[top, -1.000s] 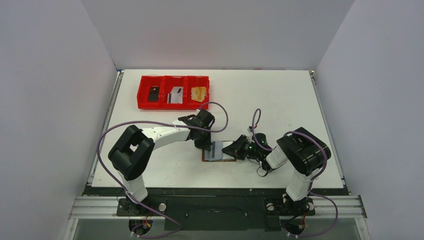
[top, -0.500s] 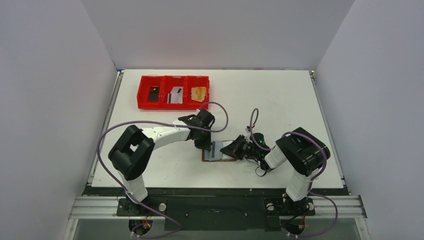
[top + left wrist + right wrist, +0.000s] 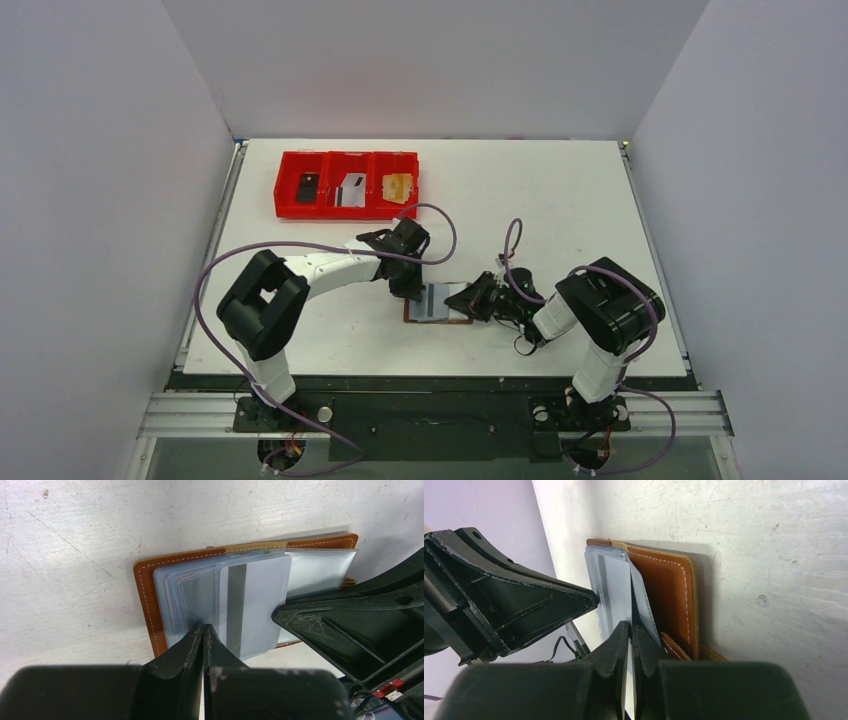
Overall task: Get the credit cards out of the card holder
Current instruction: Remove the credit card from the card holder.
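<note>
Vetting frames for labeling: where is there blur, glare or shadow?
Left wrist: left fingers blurred, holder sharp, mild sheen on its pockets. Right wrist: right fingers blurred, holder shadows the table. Top external: even light, all sharp.

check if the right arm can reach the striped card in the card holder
Likely yes: the striped card juts from the card holder toward the right gripper, whose jaws seem shut on its edge.

Card holder (image 3: 145, 595), brown, lay open on table (image 3: 75, 540); striped grey card (image 3: 260, 600) protruded from sleeves (image 3: 195, 597); left gripper (image 3: 202, 630) closed at sleeve edge.
</note>
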### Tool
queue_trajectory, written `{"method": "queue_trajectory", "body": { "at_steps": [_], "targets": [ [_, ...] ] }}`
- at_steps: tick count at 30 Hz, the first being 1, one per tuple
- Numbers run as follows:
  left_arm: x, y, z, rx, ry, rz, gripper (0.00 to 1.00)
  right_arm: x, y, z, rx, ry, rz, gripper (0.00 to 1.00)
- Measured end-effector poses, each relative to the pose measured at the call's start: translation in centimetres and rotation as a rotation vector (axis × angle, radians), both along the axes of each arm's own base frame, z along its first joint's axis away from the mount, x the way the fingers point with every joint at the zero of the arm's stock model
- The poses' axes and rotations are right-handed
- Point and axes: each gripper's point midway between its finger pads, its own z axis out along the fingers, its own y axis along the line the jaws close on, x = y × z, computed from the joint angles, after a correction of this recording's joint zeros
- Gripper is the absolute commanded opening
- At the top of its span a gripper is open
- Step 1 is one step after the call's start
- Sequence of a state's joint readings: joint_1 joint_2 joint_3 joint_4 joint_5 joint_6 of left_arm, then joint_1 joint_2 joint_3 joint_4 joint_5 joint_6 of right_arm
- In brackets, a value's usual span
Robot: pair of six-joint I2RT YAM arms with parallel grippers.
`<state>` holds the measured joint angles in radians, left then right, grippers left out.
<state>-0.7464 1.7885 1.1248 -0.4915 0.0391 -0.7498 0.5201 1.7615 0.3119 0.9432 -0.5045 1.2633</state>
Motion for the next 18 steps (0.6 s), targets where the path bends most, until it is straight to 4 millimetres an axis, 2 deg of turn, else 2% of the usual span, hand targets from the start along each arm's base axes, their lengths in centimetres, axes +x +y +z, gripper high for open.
{"method": "queue_trajectory", "body": {
  "at_steps": [18],
  "targets": [
    [0.6,-0.9,0.1,-0.042,-0.011,0.003,0.00,0.1,-2.1,0.1,-0.110,-0.041,-0.014,0.00]
  ]
}}
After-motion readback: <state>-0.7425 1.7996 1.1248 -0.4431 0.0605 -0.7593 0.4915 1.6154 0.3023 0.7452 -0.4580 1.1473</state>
